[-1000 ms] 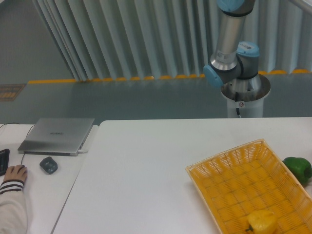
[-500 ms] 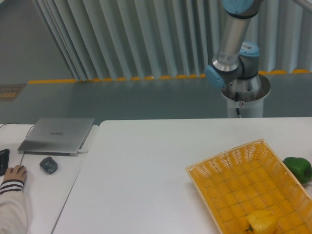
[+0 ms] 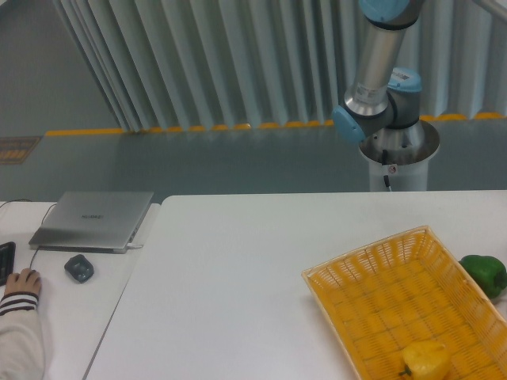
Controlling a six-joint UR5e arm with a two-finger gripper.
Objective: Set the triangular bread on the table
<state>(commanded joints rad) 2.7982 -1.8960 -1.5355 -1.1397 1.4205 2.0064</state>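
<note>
The triangular bread is out of view in this frame. The white table [image 3: 238, 277] fills the lower middle of the view. Only the arm's base and lower links [image 3: 380, 87] show behind the table at the upper right; the rest of the arm runs out of the top of the frame, and the gripper is out of view.
A woven yellow basket [image 3: 372, 273] lies at the table's right front, holding a yellow bell pepper [image 3: 425, 360]. A green pepper [image 3: 485, 273] sits right of the basket. On a side table at left are a laptop [image 3: 93, 219], a mouse [image 3: 78, 267] and a person's hand [image 3: 22, 283].
The arm's upright link has tilted slightly to the right at the top. Nothing on the table has moved.
</note>
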